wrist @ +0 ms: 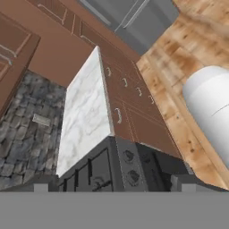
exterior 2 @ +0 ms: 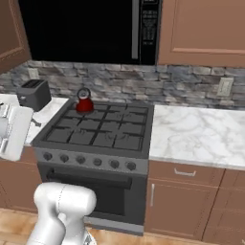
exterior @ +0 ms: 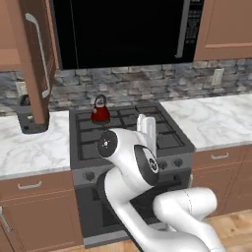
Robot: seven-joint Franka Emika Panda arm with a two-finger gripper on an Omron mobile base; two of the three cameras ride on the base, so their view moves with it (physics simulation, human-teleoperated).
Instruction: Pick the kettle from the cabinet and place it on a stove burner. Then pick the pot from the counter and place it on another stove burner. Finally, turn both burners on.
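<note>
The kettle (exterior: 100, 110) stands on the rear left burner of the stove (exterior: 167, 142), so I judge the first step done and the pot next. I see no pot on the counter (exterior 2: 201, 131) to the stove's right; I would need to turn and search. The gripper (wrist: 112, 185) is released, empty, looking along that counter. The toaster (exterior 2: 33, 94) sits left of the stove, and an open cabinet door (exterior: 37, 59) hangs there, in the way of a leftward swing.

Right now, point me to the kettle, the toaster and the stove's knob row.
kettle (exterior 2: 85, 105): right base view, on its red body.
toaster (exterior 2: 34, 94): right base view, on its dark front face.
knob row (exterior 2: 89, 161): right base view, on a middle knob of the front panel.
</note>
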